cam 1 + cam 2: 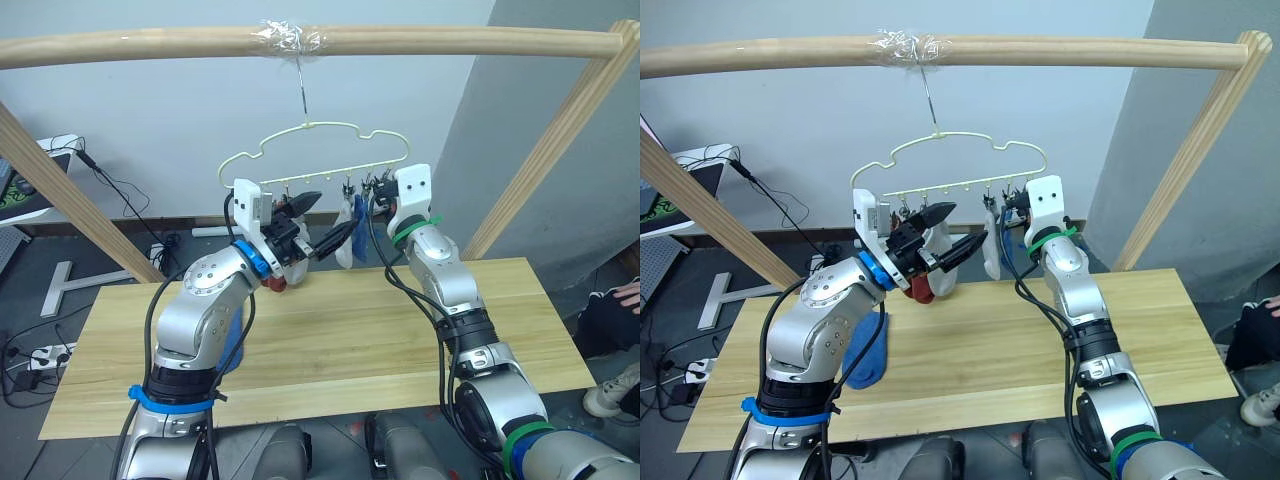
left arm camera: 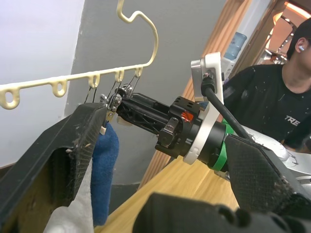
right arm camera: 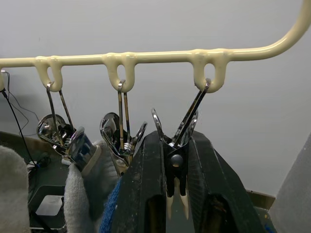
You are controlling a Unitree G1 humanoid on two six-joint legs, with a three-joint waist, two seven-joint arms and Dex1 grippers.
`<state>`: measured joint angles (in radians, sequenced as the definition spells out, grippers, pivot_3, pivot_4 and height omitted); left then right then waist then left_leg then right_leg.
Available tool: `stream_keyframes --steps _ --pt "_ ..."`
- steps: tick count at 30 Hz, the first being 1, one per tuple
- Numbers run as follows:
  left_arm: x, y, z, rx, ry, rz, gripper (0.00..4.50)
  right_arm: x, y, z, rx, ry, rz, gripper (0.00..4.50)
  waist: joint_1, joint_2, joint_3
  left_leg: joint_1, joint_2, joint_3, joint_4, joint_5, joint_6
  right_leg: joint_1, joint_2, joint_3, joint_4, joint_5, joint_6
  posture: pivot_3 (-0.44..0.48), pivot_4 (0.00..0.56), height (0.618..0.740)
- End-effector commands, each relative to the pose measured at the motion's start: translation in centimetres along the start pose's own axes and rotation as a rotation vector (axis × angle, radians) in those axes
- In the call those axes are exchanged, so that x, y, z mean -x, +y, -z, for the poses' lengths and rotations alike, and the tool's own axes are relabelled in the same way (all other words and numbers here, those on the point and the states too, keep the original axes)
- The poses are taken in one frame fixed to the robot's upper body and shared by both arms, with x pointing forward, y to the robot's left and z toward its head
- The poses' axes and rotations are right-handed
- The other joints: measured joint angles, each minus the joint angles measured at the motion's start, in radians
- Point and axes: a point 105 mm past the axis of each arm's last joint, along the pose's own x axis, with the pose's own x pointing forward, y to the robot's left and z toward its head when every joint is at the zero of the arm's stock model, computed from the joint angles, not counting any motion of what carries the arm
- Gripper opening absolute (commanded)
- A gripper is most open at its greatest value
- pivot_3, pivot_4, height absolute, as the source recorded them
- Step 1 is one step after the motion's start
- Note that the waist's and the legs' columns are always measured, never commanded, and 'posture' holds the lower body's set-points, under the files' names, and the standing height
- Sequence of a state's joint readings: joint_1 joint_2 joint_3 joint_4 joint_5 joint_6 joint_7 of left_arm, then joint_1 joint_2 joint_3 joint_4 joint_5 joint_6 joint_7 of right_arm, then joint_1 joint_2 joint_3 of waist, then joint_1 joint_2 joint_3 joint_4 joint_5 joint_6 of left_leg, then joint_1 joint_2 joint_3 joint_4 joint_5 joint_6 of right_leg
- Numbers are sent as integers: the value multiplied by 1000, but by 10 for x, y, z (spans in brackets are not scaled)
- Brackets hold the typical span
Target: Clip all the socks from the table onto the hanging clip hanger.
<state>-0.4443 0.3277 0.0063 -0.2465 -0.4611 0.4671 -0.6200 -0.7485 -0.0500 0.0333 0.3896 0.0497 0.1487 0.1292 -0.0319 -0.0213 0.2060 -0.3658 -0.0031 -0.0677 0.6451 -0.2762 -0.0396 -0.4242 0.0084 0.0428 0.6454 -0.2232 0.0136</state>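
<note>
The right gripper (image 3: pixel 175 179) pinches the end clip (image 3: pixel 176 145) of the clip hanger (image 1: pixel 330 140), hung above the table's (image 1: pixel 400 330) far edge. The left gripper (image 1: pixel 955 232), spread, sits empty beside a grey sock (image 1: pixel 940 262). The right eye view shows a blue sock (image 1: pixel 865 350) near the table's left edge

The clip hanger (image 1: pixel 330 150) is pale yellow-green with silvery metal clips (image 3: pixel 121 133). Hanging from it are a blue sock (image 2: pixel 104 170) and a light grey sock (image 1: pixel 992 255); a rust red sock (image 1: pixel 921 289), perhaps, shows behind the black left gripper (image 1: pixel 958 228). The desk (image 1: pixel 350 340) is light wood with grain.
</note>
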Motion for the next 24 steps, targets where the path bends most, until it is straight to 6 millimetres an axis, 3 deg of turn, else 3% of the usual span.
stream_keyframes --steps 1,9,10,24 --pt "-2 -7 -16 -38 -47 23 4500 -1 -2 -20 16 -67 9 487 0 0 1 0 0 0 0 0 0 0 0 0 0 0 0 50 199 740" --pt "-1 -6 -16 -39 -46 23 4500 -1 1 -19 2 -69 -8 487 0 0 5 0 0 0 0 0 0 0 0 0 0 0 0 48 202 740" --pt "-1 -6 -16 -39 -46 22 4500 -1 1 -19 4 -68 -6 970 0 0 5 0 0 0 0 0 0 0 -1 0 0 0 0 48 202 740" --pt "-1 -5 -16 -42 -46 18 4500 -2 -1 -20 14 -68 5 970 0 0 7 0 0 0 0 0 0 0 -1 0 0 0 0 50 207 740"
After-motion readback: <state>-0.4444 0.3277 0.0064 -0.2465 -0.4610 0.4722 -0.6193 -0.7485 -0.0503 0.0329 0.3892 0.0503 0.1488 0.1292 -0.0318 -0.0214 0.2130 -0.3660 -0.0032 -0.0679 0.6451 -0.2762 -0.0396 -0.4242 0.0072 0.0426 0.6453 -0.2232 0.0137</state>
